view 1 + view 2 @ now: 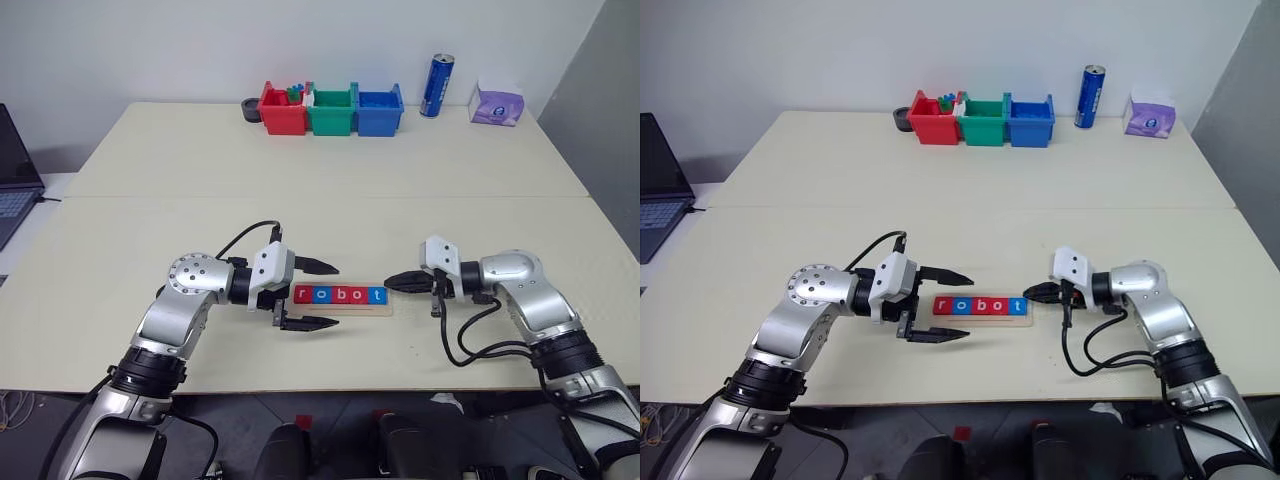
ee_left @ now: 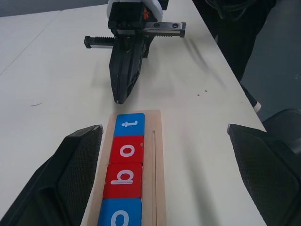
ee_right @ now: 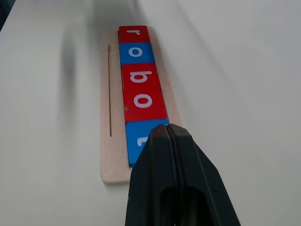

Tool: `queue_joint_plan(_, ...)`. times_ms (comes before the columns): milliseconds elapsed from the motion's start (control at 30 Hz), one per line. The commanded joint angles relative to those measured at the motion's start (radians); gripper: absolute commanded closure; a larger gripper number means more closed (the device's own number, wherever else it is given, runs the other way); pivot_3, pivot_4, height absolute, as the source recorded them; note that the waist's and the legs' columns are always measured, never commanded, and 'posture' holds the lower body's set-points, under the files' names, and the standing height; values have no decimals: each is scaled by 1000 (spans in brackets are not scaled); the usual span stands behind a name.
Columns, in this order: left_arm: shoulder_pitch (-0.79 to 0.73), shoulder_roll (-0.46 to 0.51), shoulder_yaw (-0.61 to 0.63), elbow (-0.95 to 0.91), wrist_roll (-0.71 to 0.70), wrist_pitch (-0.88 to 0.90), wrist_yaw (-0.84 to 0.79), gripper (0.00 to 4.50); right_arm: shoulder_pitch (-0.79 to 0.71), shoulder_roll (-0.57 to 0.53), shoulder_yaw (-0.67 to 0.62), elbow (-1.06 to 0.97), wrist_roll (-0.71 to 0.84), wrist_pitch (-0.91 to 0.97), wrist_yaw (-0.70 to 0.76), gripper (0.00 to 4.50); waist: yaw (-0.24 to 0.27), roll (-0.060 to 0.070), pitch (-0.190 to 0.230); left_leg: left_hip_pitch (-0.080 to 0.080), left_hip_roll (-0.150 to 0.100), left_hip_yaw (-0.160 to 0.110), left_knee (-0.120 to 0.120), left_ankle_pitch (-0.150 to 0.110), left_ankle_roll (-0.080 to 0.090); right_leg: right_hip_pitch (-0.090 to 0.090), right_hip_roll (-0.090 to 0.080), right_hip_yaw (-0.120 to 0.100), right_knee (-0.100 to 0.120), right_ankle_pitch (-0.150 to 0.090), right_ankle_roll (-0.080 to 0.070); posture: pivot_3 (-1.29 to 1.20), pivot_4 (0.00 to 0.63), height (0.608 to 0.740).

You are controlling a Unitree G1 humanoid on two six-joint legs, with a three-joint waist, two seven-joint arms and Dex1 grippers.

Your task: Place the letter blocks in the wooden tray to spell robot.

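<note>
Cream table [image 1: 330,150] is carrying it all: near its front edge the wooden tray [image 1: 340,308] is lying with the letter blocks [image 1: 340,295] reading r-o-b-o-t, red, blue, red, red, blue. Left gripper [image 1: 312,296] is gaping wide around the tray's r end; right gripper [image 1: 392,282] is pinched closed, empty, at the t. Coloured bins [image 1: 332,110] are lining the far edge.

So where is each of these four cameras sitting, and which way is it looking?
Left eye and right eye views: on the head, looking forward and down over both arms at the table.
Left wrist view: along the open left gripper toward the letter blocks and the right gripper.
Right wrist view: along the shut right gripper at the blocks.
All views share the wooden tray.
</note>
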Motion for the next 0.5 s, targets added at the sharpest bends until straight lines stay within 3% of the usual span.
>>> queue_joint_plan(33, -17, 2, 4, -18, -10, -10, -6, 0, 15, 3, 29, 1, -34, -26, -18, 4470, 0, 0, 0, 0, 0, 0, 0, 0, 0, 0, 0, 0, 0, 0, 0, 0, 150, 740)
queue_joint_plan(267, -17, 8, 6, -19, -9, -9, -9, 0, 16, 4, 29, 39, -42, -44, -33, 4470, 0, 0, 0, 0, 0, 0, 0, 0, 0, 0, 0, 0, 0, 0, 0, 0, 150, 740)
queue_joint_plan(500, -10, 13, 12, -21, -12, -8, -9, 0, 26, -7, -17, -104, 39, 44, -30, 4470, 0, 0, 0, 0, 0, 0, 0, 0, 0, 0, 0, 0, 0, 0, 0, 0, 150, 740)
